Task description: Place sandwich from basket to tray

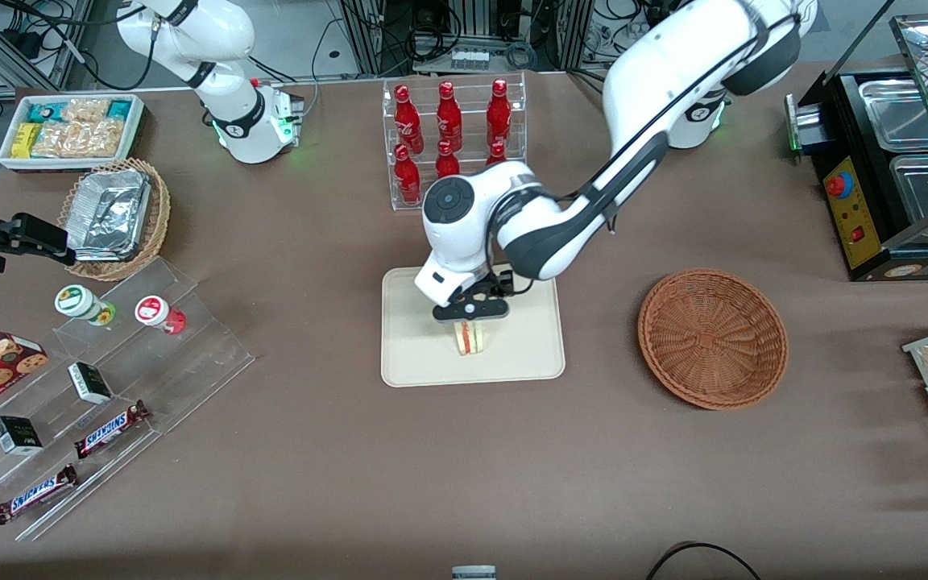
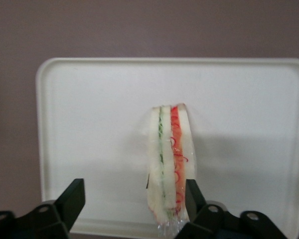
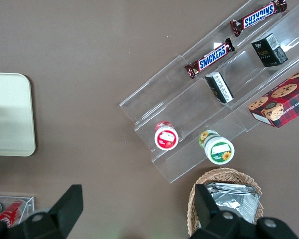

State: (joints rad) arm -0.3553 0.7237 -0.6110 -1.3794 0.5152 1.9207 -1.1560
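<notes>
Front view, clock bearings taken from the tray's centre.

- You have one flat cream-beige rectangular tray with rounded corners (image 1: 416, 354) (image 2: 89, 124) mid-table. On it stands one small triangular sandwich wedge of pale bread (image 1: 472, 338) (image 2: 170, 164), on edge, its red-orange and green filling stripes facing the wrist camera. It sits close to the tray's centre.
- The left arm's black two-finger gripper (image 1: 470, 321) (image 2: 134, 199) is directly over the sandwich, well above the tray.
- Fingers released: the two fingers (image 2: 74, 198) stand spread much wider than the wedge. One overlaps the sandwich's side in the wrist view, though you cannot tell whether it touches. The other is well apart from it, with bare tray between.
- One round, shallow reddish-brown woven wicker basket (image 1: 712, 338) lies at 3 o'clock, well apart from the tray, with nothing in it.
- At 12 o'clock you see a clear acrylic rack (image 1: 456, 89) with six red bottles (image 1: 449, 121) counted, the lower row partly hidden by the arm.
- At 8 to 9 o'clock, toward the parked arm's end, is a clear stepped display (image 1: 150, 354). It carries two Snickers bars (image 1: 109, 428), two round lidded cups (image 1: 77, 302) and two small dark boxes (image 1: 89, 383).
</notes>
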